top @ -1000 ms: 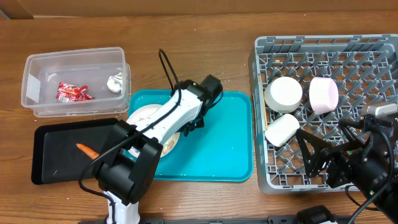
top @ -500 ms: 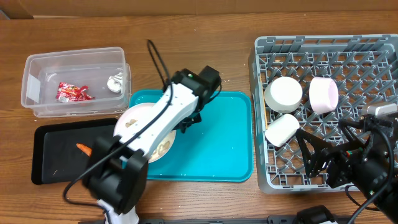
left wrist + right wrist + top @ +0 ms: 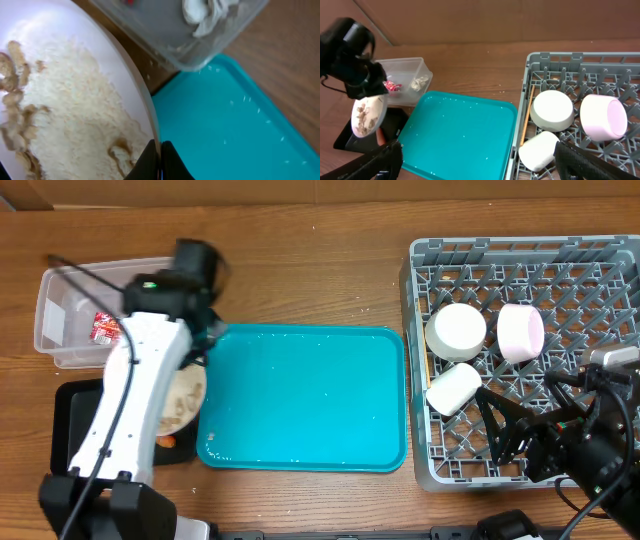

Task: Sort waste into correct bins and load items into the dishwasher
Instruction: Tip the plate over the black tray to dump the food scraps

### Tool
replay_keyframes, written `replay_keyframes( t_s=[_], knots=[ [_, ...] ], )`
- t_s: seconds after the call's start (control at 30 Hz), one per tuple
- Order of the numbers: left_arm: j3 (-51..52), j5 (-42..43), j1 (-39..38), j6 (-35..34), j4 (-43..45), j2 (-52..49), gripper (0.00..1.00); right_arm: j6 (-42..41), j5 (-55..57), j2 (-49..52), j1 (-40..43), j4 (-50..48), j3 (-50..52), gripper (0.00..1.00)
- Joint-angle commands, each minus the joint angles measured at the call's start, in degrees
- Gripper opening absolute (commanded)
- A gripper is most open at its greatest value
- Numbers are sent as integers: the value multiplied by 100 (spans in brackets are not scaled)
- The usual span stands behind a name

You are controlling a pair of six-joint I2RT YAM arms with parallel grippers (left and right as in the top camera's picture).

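My left gripper (image 3: 160, 161) is shut on the rim of the white dinner plate (image 3: 75, 95), which carries rice grains and beige food scraps (image 3: 15, 95). Overhead, the plate (image 3: 184, 402) hangs tilted over the black tray (image 3: 70, 430), beside the orange carrot (image 3: 168, 442). The clear tub (image 3: 60, 320) behind it holds the red wrapper (image 3: 103, 328) and the white tissue (image 3: 200, 15). In the grey dish rack (image 3: 530, 265) lie a white bowl (image 3: 456, 331), a pink bowl (image 3: 521, 333) and a white cup (image 3: 452, 389). My right gripper (image 3: 485, 167) is open above the rack's near edge, holding nothing.
The teal serving tray (image 3: 305, 395) lies mid-table with only stray rice grains on it. A thin wooden stick (image 3: 526, 115) rests along the rack's left side. The left arm (image 3: 130, 400) stretches across the black tray and part of the tub.
The left arm has carried the plate leftward off the teal tray and tilted it over the black tray. The right arm has not moved.
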State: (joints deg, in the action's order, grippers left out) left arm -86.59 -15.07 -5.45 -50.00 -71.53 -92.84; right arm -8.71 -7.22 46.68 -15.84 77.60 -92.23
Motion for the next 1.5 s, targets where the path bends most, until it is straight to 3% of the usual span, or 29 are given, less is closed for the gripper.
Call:
replay_keyframes(
  t_s=[0.0,0.53,1.07,1.47],
  knots=[
    [146,531,391,562,330,114,4,63,7,-26,7,-22,7,100],
    [1410,1095,955,977,1976,638,5,63,4,-26,7,-22,7,100],
    [3591,1926,2048,1222,3134,3362,4,63,7,-26,7,-22,7,100],
    [4669,4343,3298,1620,4575,3788,4,63,7,-26,7,-22,7,100]
  ],
)
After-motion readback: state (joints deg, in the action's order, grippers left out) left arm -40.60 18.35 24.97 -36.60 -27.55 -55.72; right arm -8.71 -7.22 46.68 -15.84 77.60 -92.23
